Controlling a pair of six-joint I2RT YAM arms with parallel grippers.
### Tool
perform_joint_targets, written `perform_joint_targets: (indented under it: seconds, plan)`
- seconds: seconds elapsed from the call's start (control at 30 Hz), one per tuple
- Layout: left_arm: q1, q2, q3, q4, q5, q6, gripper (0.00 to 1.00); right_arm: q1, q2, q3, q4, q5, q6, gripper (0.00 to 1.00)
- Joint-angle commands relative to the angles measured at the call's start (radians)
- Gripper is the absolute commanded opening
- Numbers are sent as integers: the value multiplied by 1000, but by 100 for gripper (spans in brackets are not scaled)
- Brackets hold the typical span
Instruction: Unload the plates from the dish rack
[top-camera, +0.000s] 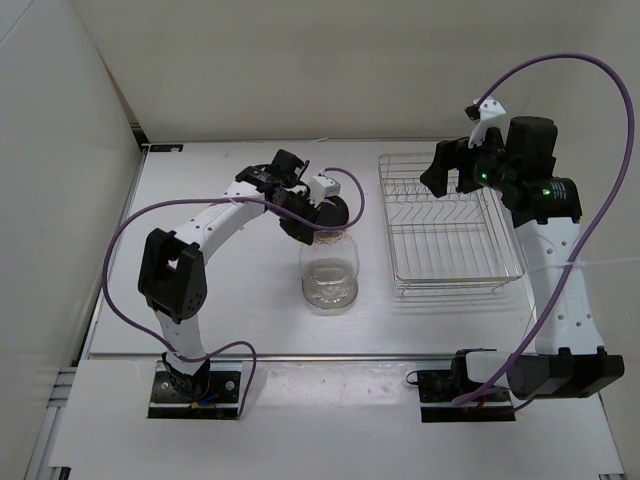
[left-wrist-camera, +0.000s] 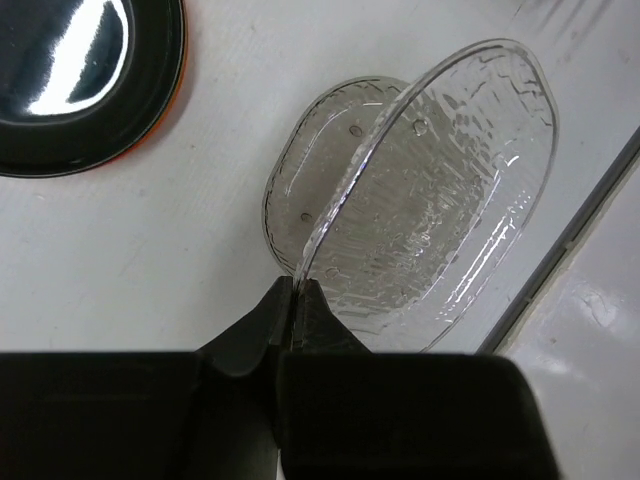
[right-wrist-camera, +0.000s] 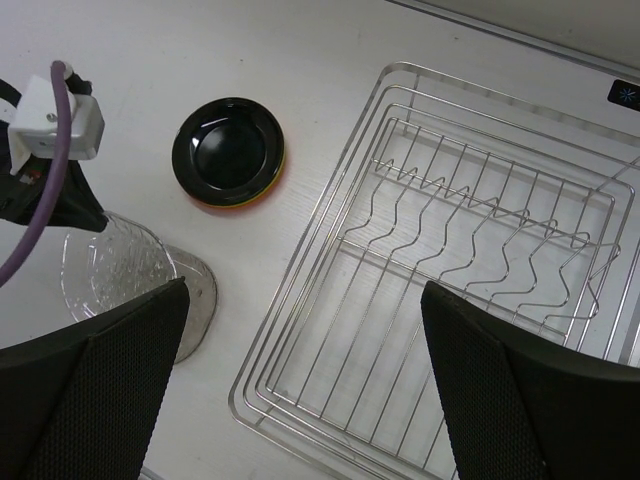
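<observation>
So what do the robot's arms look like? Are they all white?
Not all white. The left arm and right arm have white tubes with chunky black joints. A thin purple cable loops along each. The left gripper and right gripper are black, and a small white box sits by each wrist. Little green lights glow on the right arm.

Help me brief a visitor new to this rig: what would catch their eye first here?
The clear plate, pinched by its rim in the left fingers and tilted over the table, stands out first. Right of it the wire rack sits empty under the open right fingers. A black plate tops a small stack left of the rack.
</observation>
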Motion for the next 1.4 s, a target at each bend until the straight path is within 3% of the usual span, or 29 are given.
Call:
perform_joint_targets:
  seconds: [0.0,0.5,1.37]
  plan:
    - [2,-26,-33,43,29,-7,11,-1,-23,-1,35,0,-10,100]
    - [2,100,-43,71,57,-27,11,-1,-33,-1,35,-9,-10,100]
    - [-35,120,-89,109,38,-18,11,-1,-42,-1,25,-19,-1,100]
